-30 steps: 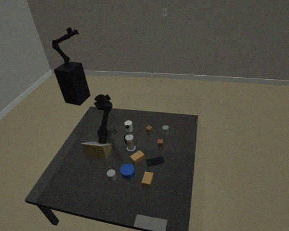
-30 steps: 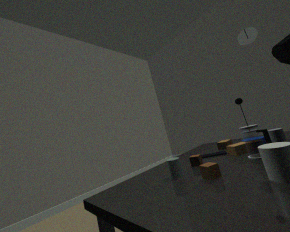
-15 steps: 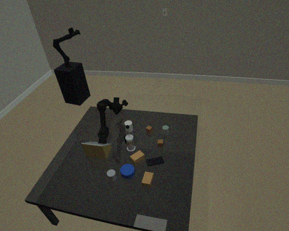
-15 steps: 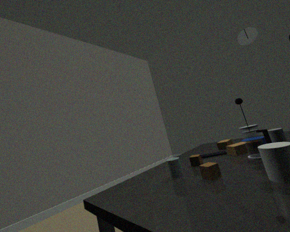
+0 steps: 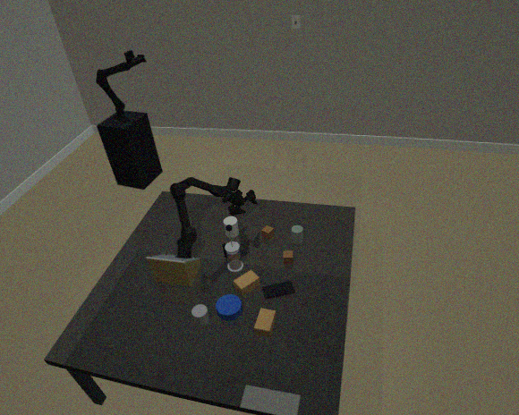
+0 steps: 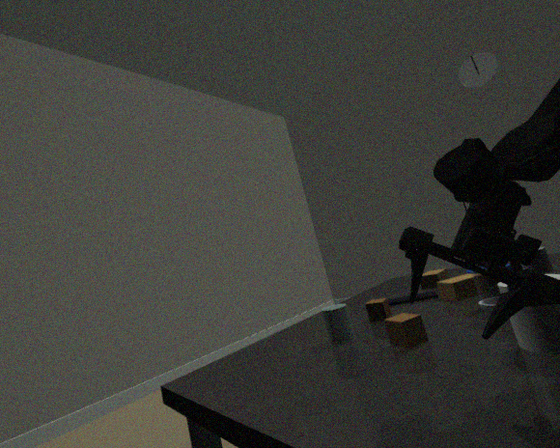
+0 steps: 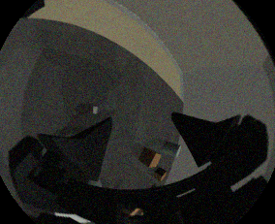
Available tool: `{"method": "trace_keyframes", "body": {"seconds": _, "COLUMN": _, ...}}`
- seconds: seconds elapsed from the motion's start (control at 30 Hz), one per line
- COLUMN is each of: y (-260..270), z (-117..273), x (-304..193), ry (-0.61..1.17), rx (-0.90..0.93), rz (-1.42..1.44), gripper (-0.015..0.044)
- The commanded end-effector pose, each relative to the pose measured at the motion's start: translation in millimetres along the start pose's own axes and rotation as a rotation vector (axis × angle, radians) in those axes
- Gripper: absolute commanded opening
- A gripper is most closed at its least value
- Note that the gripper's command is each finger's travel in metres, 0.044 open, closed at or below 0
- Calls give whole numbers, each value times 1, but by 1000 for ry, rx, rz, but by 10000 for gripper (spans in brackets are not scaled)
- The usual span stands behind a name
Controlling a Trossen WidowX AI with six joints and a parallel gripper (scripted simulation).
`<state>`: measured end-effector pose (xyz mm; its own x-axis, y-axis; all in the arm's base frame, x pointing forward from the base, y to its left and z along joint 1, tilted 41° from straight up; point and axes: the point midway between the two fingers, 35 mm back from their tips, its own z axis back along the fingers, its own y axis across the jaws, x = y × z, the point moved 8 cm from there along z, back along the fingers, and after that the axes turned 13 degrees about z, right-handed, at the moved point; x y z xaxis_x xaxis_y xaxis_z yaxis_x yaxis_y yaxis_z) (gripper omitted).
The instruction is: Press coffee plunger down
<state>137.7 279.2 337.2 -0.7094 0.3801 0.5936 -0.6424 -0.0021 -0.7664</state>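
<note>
The coffee press (image 5: pixel 233 256) stands upright, its dark round knob (image 5: pixel 229 228) on a thin rod well above the white lid (image 5: pixel 232 246). In the exterior view the arm hides most of the press; its pale base ring (image 6: pixel 487 302) shows. My gripper (image 5: pixel 248 207) (image 6: pixel 448 319) (image 7: pixel 142 117) is open and empty, in the air above the table on the far side of the press. It is not touching the knob. I cannot make out the press in the wrist view.
A white cup (image 5: pixel 231 220) (image 6: pixel 523 330) stands close behind the press. Orange blocks (image 5: pixel 268 232) (image 6: pixel 406 330) (image 7: pixel 146 156), a greenish cup (image 5: pixel 297 234) (image 6: pixel 338 323), a yellow-orange block (image 5: pixel 246 280), a black slab (image 5: pixel 278 290), a blue round dish (image 5: pixel 228 306) and an upright box (image 5: pixel 175 272) stand around.
</note>
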Motion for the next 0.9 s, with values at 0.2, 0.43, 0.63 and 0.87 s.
{"method": "trace_keyframes", "body": {"seconds": 0.2, "y": -31, "z": 26, "x": -82, "ry": 212, "rx": 31, "rz": -105, "gripper": 440}}
{"method": "trace_keyframes", "body": {"seconds": 0.43, "y": -43, "z": 80, "x": -158, "ry": 383, "rx": 69, "rz": -301, "gripper": 440}}
{"method": "trace_keyframes", "body": {"seconds": 0.63, "y": -40, "z": 137, "x": -204, "ry": 458, "rx": 62, "rz": -519, "gripper": 440}}
{"method": "trace_keyframes", "body": {"seconds": 0.87, "y": -26, "z": 211, "x": -235, "ry": 492, "rx": -45, "rz": -864, "gripper": 440}}
